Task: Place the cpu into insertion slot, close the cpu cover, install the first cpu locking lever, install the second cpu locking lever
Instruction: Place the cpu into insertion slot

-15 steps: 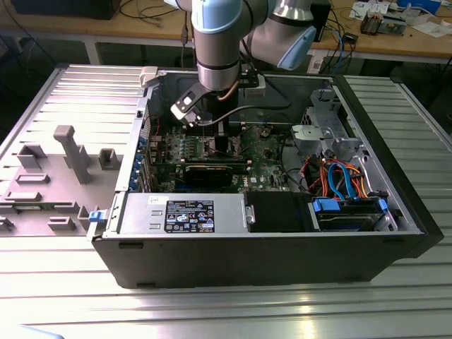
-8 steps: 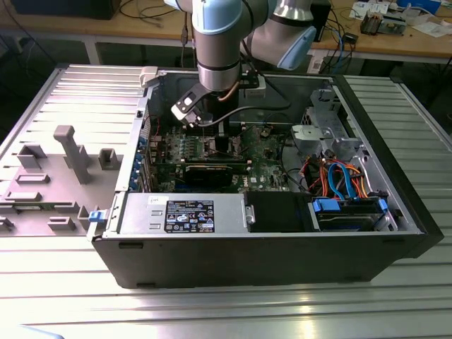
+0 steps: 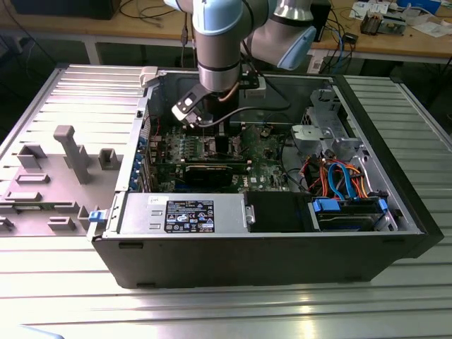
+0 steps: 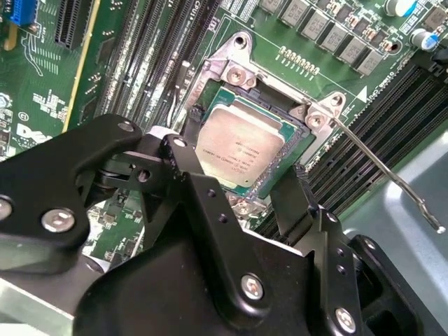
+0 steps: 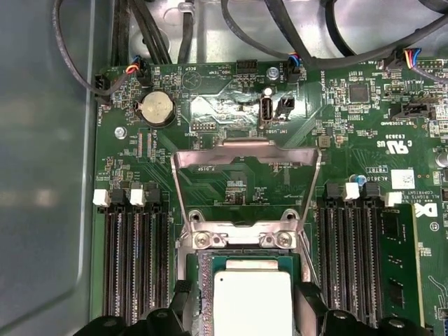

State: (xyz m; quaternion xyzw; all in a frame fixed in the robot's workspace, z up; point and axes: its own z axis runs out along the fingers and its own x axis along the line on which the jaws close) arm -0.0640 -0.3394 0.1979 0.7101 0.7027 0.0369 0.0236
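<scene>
cpu: flat inside the insertion slot
cpu cover: open, tilted up from the slot
tool: wide, one finger at each side of the cpu, apart from it

A robot arm built from silver-grey metal tubes, its rounded joint caps pale blue. A small silver-and-black bracket is fixed at the wrist. In the second wrist view the end effector is matte black throughout, with chunky hinged links, two slim flat-sided fingers dotted with small holes, and bright silver screws at the pivots.
</scene>
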